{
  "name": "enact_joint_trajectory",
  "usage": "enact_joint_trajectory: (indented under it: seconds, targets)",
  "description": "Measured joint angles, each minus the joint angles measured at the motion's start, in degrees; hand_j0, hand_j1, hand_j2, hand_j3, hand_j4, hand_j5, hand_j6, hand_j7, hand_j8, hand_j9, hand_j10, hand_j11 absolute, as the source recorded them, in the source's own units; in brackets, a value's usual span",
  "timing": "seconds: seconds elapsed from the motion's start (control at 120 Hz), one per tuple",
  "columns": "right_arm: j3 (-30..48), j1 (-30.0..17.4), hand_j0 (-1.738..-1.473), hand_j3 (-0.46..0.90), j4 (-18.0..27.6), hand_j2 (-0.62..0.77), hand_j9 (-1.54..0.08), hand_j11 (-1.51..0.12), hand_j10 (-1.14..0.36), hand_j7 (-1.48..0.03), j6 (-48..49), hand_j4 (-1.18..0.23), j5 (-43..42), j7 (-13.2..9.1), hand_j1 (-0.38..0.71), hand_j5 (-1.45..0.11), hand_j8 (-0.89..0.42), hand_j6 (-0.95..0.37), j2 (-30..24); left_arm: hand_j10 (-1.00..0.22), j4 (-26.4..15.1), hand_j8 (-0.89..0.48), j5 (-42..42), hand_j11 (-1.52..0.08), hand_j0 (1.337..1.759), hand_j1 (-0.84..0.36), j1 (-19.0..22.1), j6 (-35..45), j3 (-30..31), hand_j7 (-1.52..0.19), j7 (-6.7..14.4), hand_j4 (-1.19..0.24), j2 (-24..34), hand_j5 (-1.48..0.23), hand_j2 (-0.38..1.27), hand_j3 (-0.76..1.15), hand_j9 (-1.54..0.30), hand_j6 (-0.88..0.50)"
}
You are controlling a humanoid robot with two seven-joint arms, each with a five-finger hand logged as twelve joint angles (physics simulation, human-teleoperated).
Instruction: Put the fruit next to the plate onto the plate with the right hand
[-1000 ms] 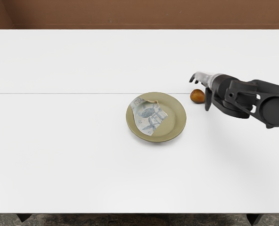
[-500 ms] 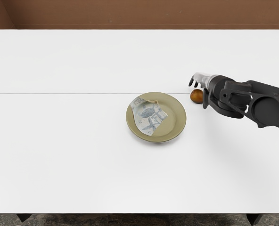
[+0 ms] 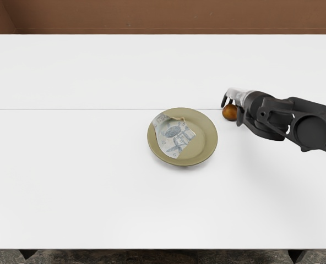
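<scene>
Olive-green, round, shallow ceramic plate (image 3: pixel 202 144) lies flat on the white table (image 3: pixel 86 187) and serves as the reference point. A blue-and-white patterned patch with a ragged outline covers the left half of the plate's well. The rest of the plate's surface is bare.

The small, rounded, brown-orange fruit (image 3: pixel 228 112) rests on the table just to the right of the plate, level with its far rim. It is near the rim but clear of it, with a narrow strip of white table between the two. The fruit is not on the plate.

The black right arm (image 3: pixel 309 124) enters from the right of the plate and reaches toward it. The right hand (image 3: pixel 238 98), silver-grey on top, sits directly over and against the right side of the fruit, hiding part of it. Whether the hand has gripped the fruit or merely surrounds it cannot be told from this view.

A thin seam line (image 3: pixel 69 109) crosses the table just behind the plate's far rim.
</scene>
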Motion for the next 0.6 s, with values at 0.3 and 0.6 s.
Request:
enact_joint_trajectory:
  seconds: [0.3,0.6]
  targets:
    - [0.0,-0.3,-1.656,0.00,0.0,-0.07,-0.71,-0.71,-0.56,-0.71,0.1,-0.56,0.1,0.0,0.29,-0.70,-0.53,-0.51,0.0,-0.02,0.0,-0.02,0.0,-0.02,1.658,0.33,0.0,0.0,0.0,-0.02,0.0,-0.02,0.0,-0.02,0.00,0.00,-0.02,-0.02]
    - [0.0,-0.4,-1.650,0.00,0.0,0.08,-0.86,-0.87,-0.57,-0.86,0.2,-0.65,0.3,0.0,0.31,-0.85,-0.52,-0.50,0.0,-0.02,0.0,-0.02,0.0,-0.02,1.658,0.33,0.0,0.0,0.0,-0.02,0.0,-0.02,0.0,-0.02,0.00,0.00,-0.02,-0.02]
